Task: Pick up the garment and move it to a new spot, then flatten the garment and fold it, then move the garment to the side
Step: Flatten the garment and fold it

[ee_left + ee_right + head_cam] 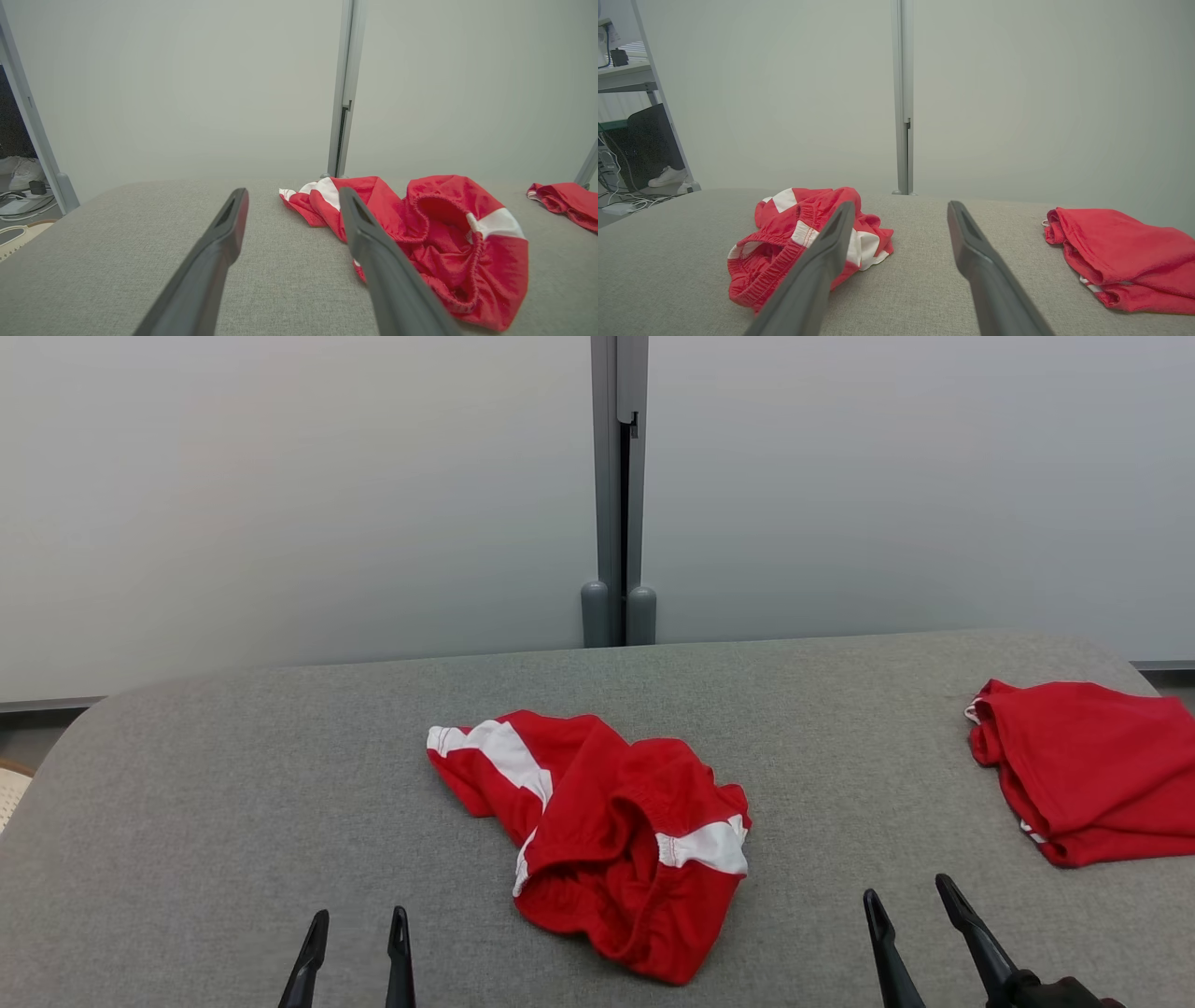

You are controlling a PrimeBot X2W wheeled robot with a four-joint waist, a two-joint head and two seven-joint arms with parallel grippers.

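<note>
While nothing of the task looks begun, the scene reads plainly from left to right. At the near left the left gripper (360, 915) hangs just above the grey padded table (233, 775), its two dark fingers spread apart and empty, pointing toward the far edge. Right of it, near the middle of the table, lies the garment (607, 840): red shorts with white panels, crumpled in a heap, the elastic waistband gaping toward the near edge and one leg trailing to the far left. Neither gripper touches it. At the near right the right gripper (906, 887) also stands with its fingers apart, holding nothing, with bare table between it and the heap. At the far right edge a second red garment (1092, 765) lies folded, well apart from the shorts; it looks like a piece already dealt with, though that is only a guess. For the shorts, everything is left: the lift to a new spot, the flattening, the fold and the move aside.
</note>
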